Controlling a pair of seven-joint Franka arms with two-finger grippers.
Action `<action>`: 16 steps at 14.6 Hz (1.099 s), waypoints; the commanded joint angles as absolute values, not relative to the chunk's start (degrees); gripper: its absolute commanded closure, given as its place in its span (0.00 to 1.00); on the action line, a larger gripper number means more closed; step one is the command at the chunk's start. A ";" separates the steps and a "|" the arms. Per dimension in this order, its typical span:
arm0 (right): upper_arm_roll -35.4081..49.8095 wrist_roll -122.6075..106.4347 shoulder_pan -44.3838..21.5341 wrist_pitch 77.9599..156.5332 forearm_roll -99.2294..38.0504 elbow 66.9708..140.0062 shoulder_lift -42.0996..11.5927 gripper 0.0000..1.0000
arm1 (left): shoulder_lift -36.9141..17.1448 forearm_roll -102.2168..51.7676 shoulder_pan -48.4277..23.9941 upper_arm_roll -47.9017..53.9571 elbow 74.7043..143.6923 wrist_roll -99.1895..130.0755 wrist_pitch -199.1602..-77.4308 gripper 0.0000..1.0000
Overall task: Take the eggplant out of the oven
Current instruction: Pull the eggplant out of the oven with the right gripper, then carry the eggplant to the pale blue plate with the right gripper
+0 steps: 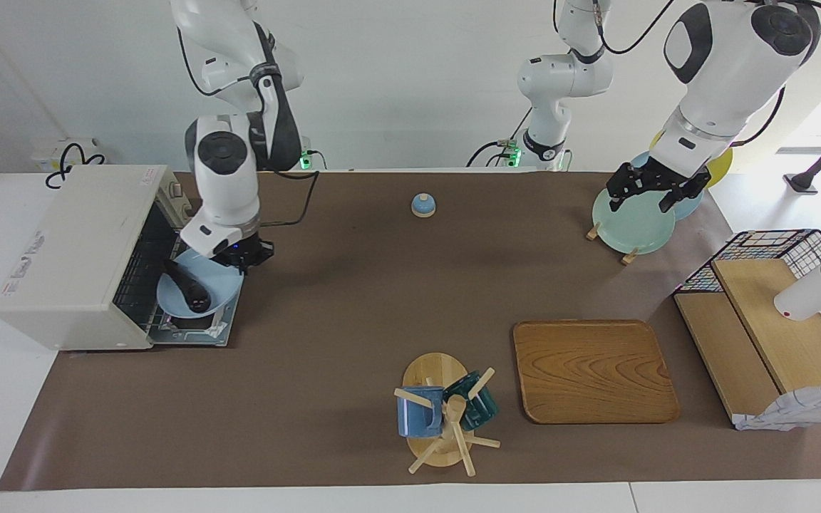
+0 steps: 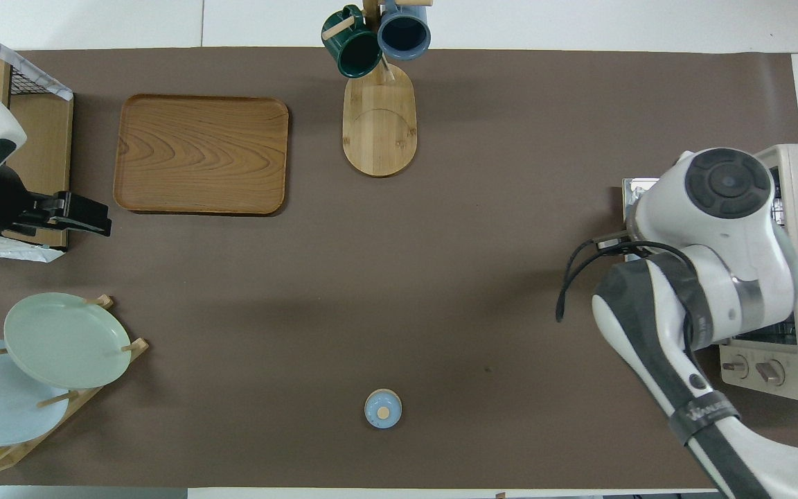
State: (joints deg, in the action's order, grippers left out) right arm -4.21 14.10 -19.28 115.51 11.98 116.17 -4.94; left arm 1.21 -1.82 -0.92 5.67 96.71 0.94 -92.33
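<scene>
Eggplant (image 1: 188, 286) on a pale blue plate (image 1: 197, 292) at the open oven (image 1: 72, 256), right gripper (image 1: 243, 255) at the plate's rim.

The oven sits at the right arm's end of the table (image 1: 325, 299), its door (image 1: 193, 333) folded down flat; the plate rests half on the door and half in the oven's mouth, with the eggplant lying aslant on it. The right gripper is down at the plate's edge nearest the robots; whether it pinches the rim I cannot tell. The table's middle is open brown mat with only a small blue knobbed lid (image 1: 423, 205). The left gripper (image 1: 656, 192) hangs spread near the plate rack (image 1: 631, 221), holding nothing. An empty wooden tray (image 1: 592, 370) lies beside the mug stand (image 1: 446, 420).
</scene>
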 commanded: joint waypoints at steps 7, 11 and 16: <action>-4.13 41.20 -38.49 107.12 4.67 84.30 -30.30 1.00 | 1.49 -2.02 -0.35 5.89 96.50 1.32 -91.85 0.00; -3.78 43.41 -41.56 112.59 1.05 85.08 -30.67 1.00 | 1.49 -2.02 -0.35 5.89 96.50 1.32 -91.85 0.00; -3.78 50.01 -44.48 116.80 0.88 85.78 -32.34 1.00 | 1.49 -2.02 -0.35 5.89 96.50 1.32 -91.85 0.00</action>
State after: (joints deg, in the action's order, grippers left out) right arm -3.71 49.55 -45.24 115.13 2.20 86.21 -31.52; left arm 1.21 -1.82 -0.92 5.67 96.71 0.94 -92.33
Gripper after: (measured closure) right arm 0.974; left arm 0.000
